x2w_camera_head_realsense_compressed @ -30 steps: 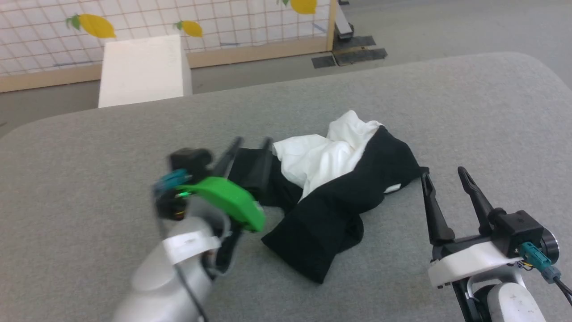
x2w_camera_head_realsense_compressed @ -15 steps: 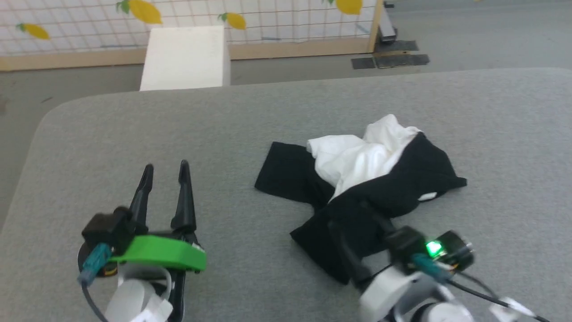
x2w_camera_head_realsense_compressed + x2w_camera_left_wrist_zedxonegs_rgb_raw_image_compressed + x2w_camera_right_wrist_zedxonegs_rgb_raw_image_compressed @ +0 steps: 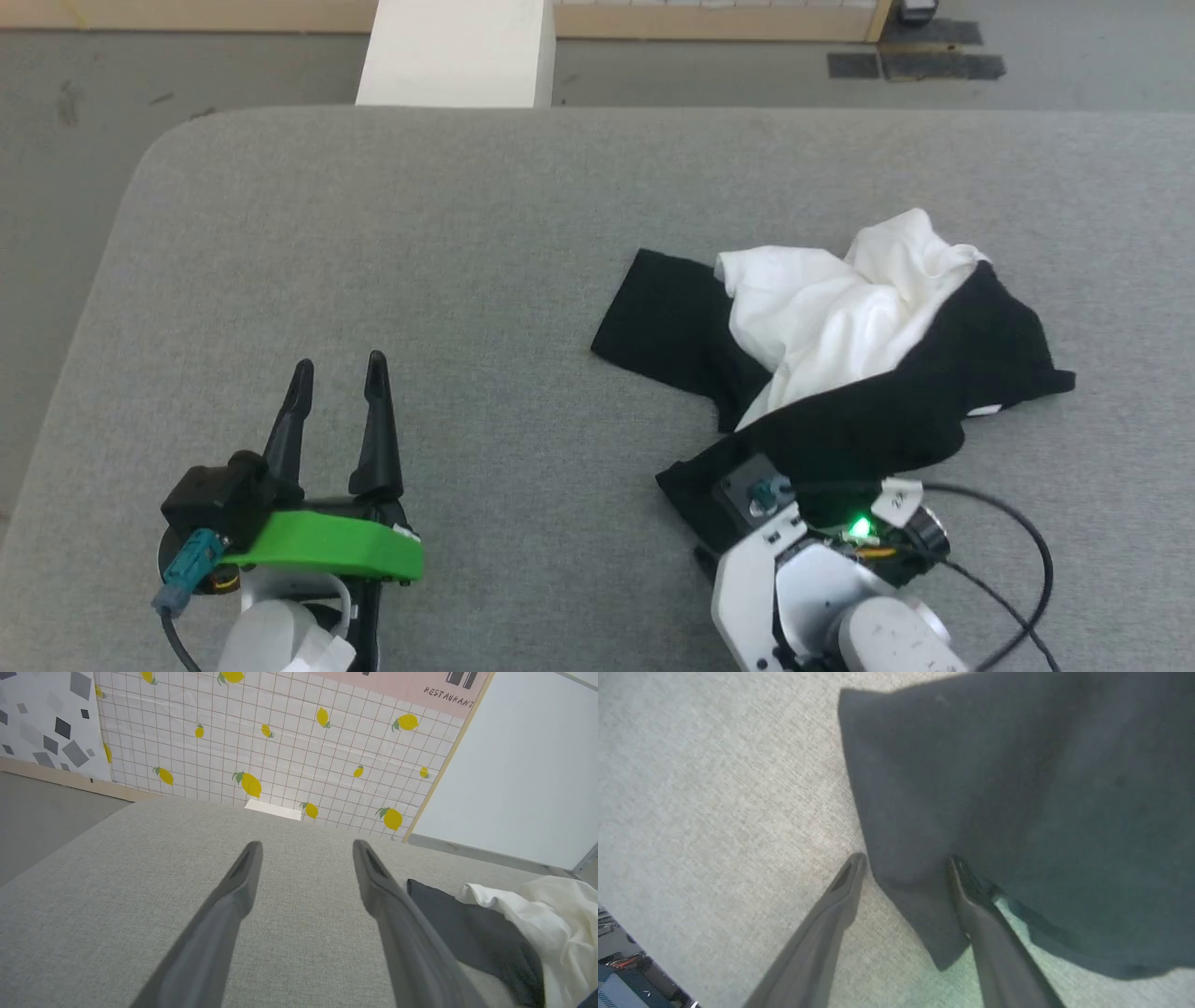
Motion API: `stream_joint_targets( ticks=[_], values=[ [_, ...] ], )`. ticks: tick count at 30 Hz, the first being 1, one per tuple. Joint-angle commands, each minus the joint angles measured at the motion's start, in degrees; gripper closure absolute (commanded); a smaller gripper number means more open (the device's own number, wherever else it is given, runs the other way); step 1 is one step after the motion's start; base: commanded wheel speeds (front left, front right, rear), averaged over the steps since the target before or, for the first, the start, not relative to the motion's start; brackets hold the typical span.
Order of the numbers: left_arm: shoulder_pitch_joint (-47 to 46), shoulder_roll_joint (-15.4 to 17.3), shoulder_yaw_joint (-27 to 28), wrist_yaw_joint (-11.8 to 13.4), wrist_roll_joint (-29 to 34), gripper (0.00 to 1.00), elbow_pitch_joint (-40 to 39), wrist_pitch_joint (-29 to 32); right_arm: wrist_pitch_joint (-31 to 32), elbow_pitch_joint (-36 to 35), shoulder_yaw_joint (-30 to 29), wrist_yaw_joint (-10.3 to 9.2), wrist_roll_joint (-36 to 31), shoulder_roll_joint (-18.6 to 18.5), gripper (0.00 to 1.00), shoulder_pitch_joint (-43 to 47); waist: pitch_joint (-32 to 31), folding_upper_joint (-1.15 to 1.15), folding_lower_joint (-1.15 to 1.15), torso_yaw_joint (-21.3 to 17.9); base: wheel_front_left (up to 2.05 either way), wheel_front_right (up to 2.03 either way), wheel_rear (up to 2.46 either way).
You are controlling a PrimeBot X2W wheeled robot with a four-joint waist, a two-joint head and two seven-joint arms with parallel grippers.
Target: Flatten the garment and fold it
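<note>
Moved, we note: right gripper point(image 3: 906, 859) down at black corner of garment point(image 3: 840, 317), fingers wide, seemingly straddling its edge to pinch; left gripper point(image 3: 338, 362) withdrawn aside, fingers wide.

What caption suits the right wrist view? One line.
Open right claw straddles a black corner of the shirt.

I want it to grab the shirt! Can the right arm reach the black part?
Probably yes: the right gripper is open, its fingers either side of a black corner of the garment, nothing blocking.
</note>
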Motion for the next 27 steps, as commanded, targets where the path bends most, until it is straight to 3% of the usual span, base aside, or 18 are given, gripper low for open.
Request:
stream_joint_targets(
  ticks=[1,4,10,15,18,23,27],
  values=[
    [-0.9,-0.3,0.2,-0.4,0.8,0.0,0.2,-0.2,1.8,1.0,0.5,-0.1,0.6,-0.5,1.0,-0.1,0.8,0.0,0.0,0.7,0.0,0.0,0.0],
    [-0.9,-0.4,0.6,-0.4,1.0,0.0,0.3,-0.2,1.9,-1.0,1.1,-0.1,2.3,-1.0,1.0,-0.8,0.3,0.0,0.0,0.0,0.0,0.0,0.0],
    [0.1,-0.4,0.7,-0.4,0.9,0.0,1.1,-0.2,-5.0,-12.3,-2.9,-0.1,6.5,-0.9,1.0,-2.4,-2.3,0.0,0.0,-3.0,0.0,0.0,0.0],
    [0.6,-0.4,0.6,-0.4,0.9,0.0,1.3,-0.2,-9.1,-23.7,-18.9,-0.1,5.0,-0.3,1.0,-1.6,-3.9,0.0,0.0,-5.6,0.0,0.0,0.0],
    [0.8,-0.4,0.0,-0.5,0.8,0.0,1.6,-0.2,-8.7,-25.8,-30.3,-0.1,3.3,0.0,1.0,-0.2,-4.4,0.0,0.0,-6.7,0.0,0.0,0.0],
    [0.7,-0.4,-1.2,-0.4,0.6,0.0,2.2,-0.2,-5.7,-20.4,-46.6,-0.1,4.4,0.1,1.0,3.1,-4.6,0.0,0.0,-7.4,0.0,0.0,0.0],
    [0.6,-0.4,-2.0,-0.5,0.4,0.0,2.5,-0.2,-4.0,-12.0,-54.7,-0.1,5.6,0.1,1.0,5.9,-4.6,0.0,0.0,-7.3,0.0,0.0,0.0]
  ],
)
